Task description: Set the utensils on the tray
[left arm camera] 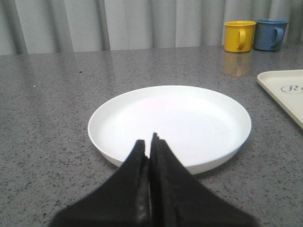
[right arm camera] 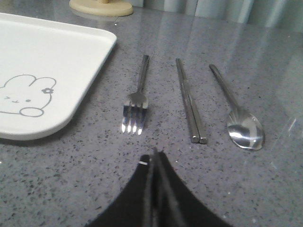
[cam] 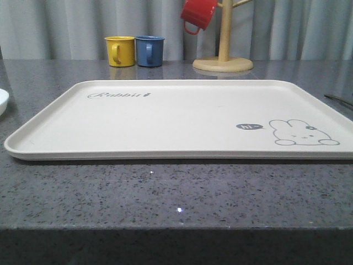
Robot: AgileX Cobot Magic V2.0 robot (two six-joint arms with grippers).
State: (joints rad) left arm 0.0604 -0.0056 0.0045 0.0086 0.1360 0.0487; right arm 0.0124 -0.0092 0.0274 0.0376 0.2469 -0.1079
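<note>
The cream tray with its rabbit drawing lies bare in the middle of the grey table. In the left wrist view my left gripper is shut, its tips over the near rim of the round white plate, holding nothing. A sliver of that plate shows at the front view's left edge. In the right wrist view my right gripper is shut and empty, just short of a silver fork, a pair of chopsticks and a spoon lying side by side beside the tray's corner.
A yellow mug and a blue mug stand at the back of the table. A wooden mug stand with a red mug hanging on it is behind the tray. Grey curtains close off the back.
</note>
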